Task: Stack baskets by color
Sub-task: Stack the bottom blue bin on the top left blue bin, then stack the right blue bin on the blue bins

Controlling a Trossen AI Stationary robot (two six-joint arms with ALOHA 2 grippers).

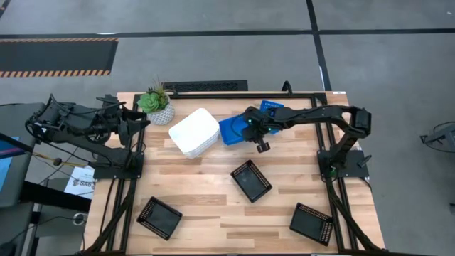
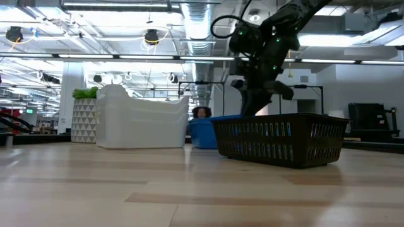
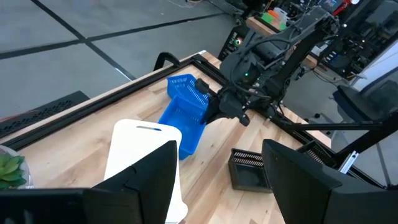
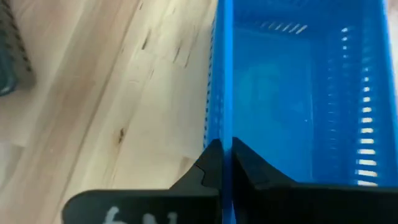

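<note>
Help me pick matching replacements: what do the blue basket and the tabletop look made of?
Blue basket: apparently moulded plastic, slightly glossy, with slotted walls, its thin rim pinched by the right tool. Tabletop: looks like pale wood planks, showing grain lines and board seams under a smooth finish.

a potted green plant [image 1: 156, 104] in a patterned white pot — far-left corner of the wooden table [image 1: 206, 206]
</note>
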